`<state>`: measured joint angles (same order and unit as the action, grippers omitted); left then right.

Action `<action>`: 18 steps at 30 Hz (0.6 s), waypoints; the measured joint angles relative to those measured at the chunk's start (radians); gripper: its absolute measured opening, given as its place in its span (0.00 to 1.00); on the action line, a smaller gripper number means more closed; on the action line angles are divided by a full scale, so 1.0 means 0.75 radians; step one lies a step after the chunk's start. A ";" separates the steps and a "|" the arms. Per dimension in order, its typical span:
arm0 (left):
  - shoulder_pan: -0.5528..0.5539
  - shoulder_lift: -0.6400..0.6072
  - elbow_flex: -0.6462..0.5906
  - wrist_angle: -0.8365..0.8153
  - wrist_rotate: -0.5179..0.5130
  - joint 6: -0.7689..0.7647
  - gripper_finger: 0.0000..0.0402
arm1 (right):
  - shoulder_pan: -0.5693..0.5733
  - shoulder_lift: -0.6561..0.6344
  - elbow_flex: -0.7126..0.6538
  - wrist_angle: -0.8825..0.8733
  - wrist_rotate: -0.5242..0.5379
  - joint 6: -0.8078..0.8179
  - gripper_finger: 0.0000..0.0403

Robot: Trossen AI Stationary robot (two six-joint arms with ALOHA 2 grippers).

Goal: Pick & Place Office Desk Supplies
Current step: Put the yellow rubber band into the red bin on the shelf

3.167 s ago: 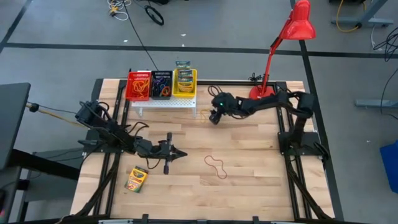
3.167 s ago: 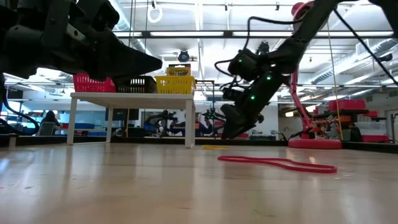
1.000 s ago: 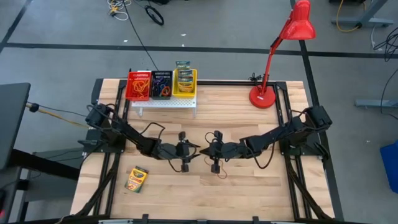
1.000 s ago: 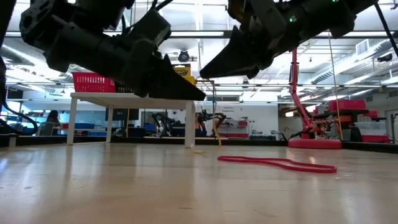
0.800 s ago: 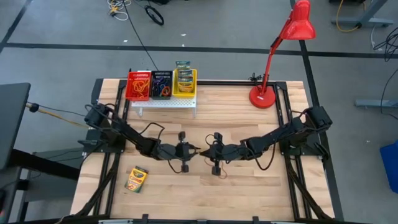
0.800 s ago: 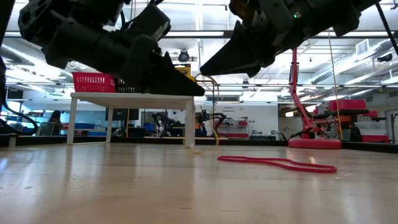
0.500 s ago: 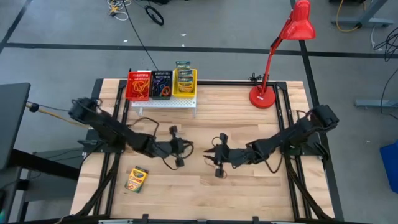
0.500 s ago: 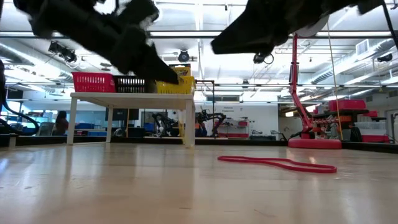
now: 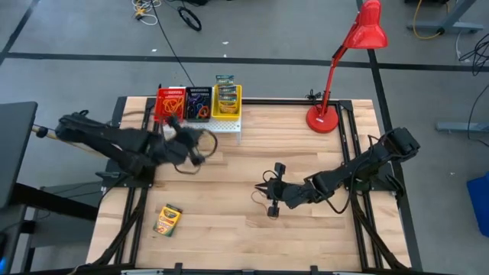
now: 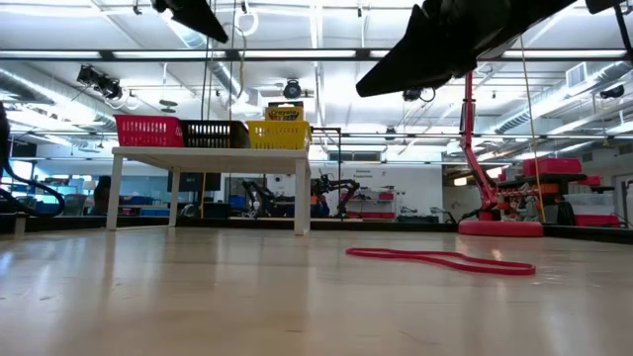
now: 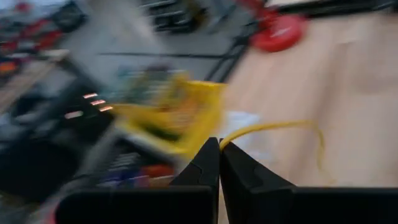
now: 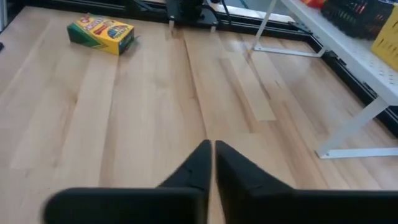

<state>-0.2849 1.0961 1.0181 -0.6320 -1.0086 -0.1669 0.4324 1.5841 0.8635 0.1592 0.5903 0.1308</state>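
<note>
Left gripper [image 11: 219, 149]: jaws closed on a thin yellow rubber band [image 11: 273, 129], upper left of the high view.
Right gripper [image 12: 211, 149]: jaws nearly together, nothing held, centre right.

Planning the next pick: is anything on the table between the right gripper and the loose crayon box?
Yes: a thin red rubber band lies between the right gripper and the crayon box.
</note>
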 joint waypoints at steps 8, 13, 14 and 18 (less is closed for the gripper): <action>0.341 0.000 0.357 -0.620 -0.129 -0.056 0.01 | 0.003 0.000 -0.028 0.006 -0.030 -0.020 0.04; 0.672 -0.001 0.385 -0.716 -0.090 0.048 0.01 | 0.001 0.000 -0.052 0.008 -0.030 -0.019 0.01; 0.739 -0.001 0.385 -0.716 -0.046 0.073 0.01 | 0.001 0.000 -0.052 0.011 -0.030 -0.019 0.01; 0.979 0.004 0.385 -0.694 0.130 0.190 0.01 | 0.001 0.000 -0.052 0.011 -0.030 -0.019 0.02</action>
<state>0.4495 1.0990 1.3071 -1.1526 -0.9113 -0.0242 0.4328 1.5841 0.8246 0.1675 0.5682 0.1165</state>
